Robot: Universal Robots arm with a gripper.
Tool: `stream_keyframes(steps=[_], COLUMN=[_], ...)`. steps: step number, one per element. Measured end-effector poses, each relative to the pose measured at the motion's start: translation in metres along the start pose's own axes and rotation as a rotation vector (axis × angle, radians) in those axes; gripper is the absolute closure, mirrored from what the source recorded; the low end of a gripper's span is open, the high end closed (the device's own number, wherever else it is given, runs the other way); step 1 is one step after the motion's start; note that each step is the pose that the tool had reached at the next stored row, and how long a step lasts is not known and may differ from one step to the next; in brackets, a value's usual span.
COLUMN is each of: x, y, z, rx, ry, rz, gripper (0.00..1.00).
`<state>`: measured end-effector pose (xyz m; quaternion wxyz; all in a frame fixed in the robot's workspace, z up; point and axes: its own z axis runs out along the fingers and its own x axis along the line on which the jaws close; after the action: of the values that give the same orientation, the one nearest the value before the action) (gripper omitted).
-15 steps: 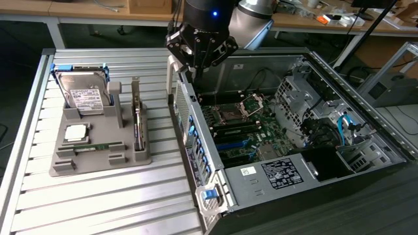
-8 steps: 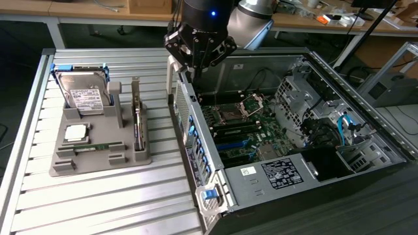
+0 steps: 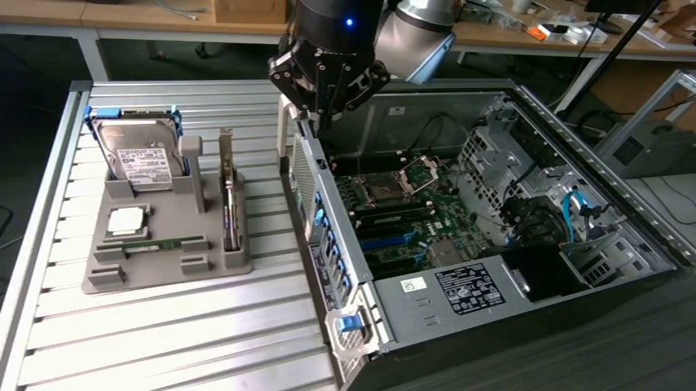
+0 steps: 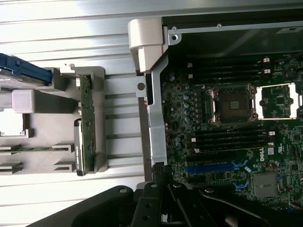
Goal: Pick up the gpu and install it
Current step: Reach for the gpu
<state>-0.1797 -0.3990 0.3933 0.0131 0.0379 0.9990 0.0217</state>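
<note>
The gpu stands on its long edge in a slot of the grey holder on the slatted table, at the exterior view's left of the open computer case. From the wrist it is a thin green-edged card with its pale bracket at one end. My gripper hangs above the case's side wall, apart from the gpu and well above it. Its fingers are shut with nothing between them; the gripper points down at the case wall, beside the motherboard.
The holder also carries a silver hard drive in a blue frame, a processor chip and a green memory stick. Inside the case lie the motherboard, cables and drive cages. Bare slatted table lies in front of the holder.
</note>
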Motion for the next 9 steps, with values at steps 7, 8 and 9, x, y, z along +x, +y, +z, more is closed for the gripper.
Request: stream_keyframes(steps=[7,8,9], x=[0.0039,0.0045,0.0051], y=[-0.0003,-0.0003,-0.0004], z=[-0.0001,-0.0001,-0.0001], rx=[-0.0001,-0.0001,0.0000], ry=[0.0000,0.0000,0.0000], rz=[0.000,0.000,0.000], gripper=[0.89,0.89,0.89])
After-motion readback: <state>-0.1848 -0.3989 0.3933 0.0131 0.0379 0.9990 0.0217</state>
